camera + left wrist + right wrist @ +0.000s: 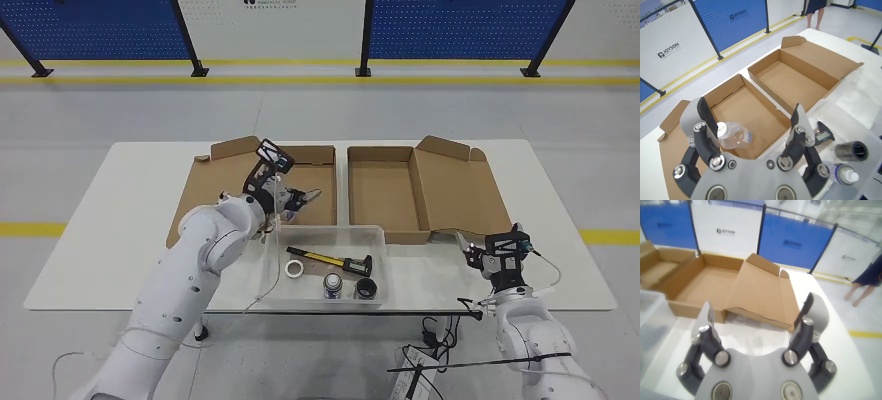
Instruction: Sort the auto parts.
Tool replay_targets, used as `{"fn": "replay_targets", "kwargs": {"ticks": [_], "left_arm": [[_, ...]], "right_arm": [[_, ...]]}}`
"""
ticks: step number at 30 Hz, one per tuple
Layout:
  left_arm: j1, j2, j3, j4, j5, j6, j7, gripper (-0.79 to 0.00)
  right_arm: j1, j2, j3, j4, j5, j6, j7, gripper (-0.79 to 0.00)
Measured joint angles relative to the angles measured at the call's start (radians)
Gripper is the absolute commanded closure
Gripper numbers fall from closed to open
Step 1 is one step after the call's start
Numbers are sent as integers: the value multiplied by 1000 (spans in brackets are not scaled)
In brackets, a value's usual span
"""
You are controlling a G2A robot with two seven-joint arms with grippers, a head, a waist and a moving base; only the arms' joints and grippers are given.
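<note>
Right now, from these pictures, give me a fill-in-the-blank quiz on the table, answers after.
1. The left pincer hangs over a box that holds one plastic ___.
2. It and the right pincer are both ___.
3. The other box is ___.
Missing words: bottle; open; empty.
</note>
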Motion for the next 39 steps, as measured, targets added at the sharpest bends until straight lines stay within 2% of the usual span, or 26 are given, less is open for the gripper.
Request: {"fn": "replay_targets", "kwargs": {"ticks": [8, 14, 21, 24, 30, 35, 39], "left_arm": [[104, 17, -42, -204, -60, -80, -97, -785], [230, 33, -73, -338, -155, -137, -194, -785], [372, 50, -84, -446, -276, -170, -304, -785], [419, 56, -89, -466, -325, -173, -330, -785], [463, 65, -83, -482, -369, -184, -376, -785], [459, 71, -85, -464, -336, -190, -366, -785], [425, 69, -62, -424, -298, -183, -324, -785]], "right_arm": [[0, 0, 0, 0, 0, 0, 0, -785], [0, 0, 0, 0, 0, 0, 0, -785], [0, 0, 0, 0, 0, 0, 0, -785], [0, 0, 0, 0, 0, 0, 0, -785], [0, 0, 0, 0, 0, 0, 0, -785], [0, 0, 0, 0, 0, 0, 0, -785], [0, 0, 0, 0, 0, 0, 0, -785]]}}
